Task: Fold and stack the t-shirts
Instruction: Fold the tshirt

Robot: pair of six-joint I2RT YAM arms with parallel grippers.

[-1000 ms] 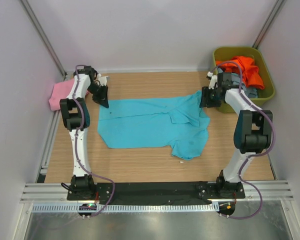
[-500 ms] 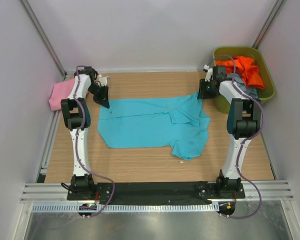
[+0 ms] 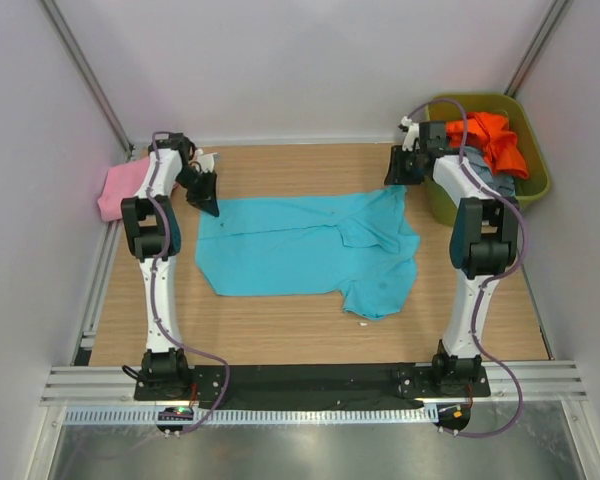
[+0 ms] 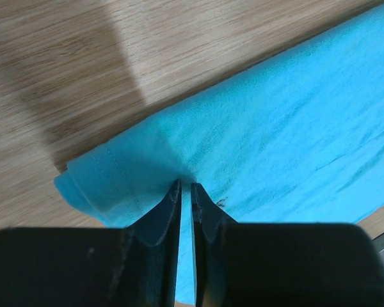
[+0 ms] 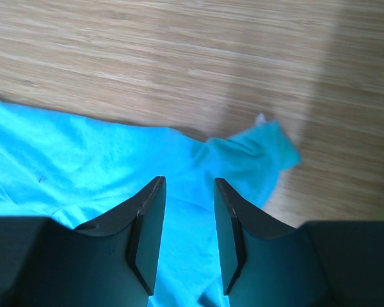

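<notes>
Left gripper (image 4: 184, 189) is pinched nearly shut on the far-left corner of the turquoise t-shirt (image 3: 300, 245), its two dark fingers (image 4: 165, 211) showing only a sliver of gap, with a ridge of cloth gathered at their tips. Right gripper (image 5: 189, 187) sits over the shirt's far-right corner with its jaws partly apart, a moderate gap; turquoise cloth shows in the gap between them, and a small crumpled tip of fabric lies on the wood just past the fingertips. From the top camera the turquoise shirt lies spread across the middle of the wooden table (image 3: 280, 320), flat along its left part and rumpled and folded over itself toward the right, where a flap reaches nearest the front edge. A pink t-shirt (image 3: 120, 188) is bunched at the far-left corner of the table, just beyond the left arm. At the far-right corner stands an olive-green bin (image 3: 480, 99) holding an orange t-shirt (image 3: 495, 135) heaped on top and a grey-blue t-shirt (image 3: 500, 180) under it, partly hidden by the right arm.
</notes>
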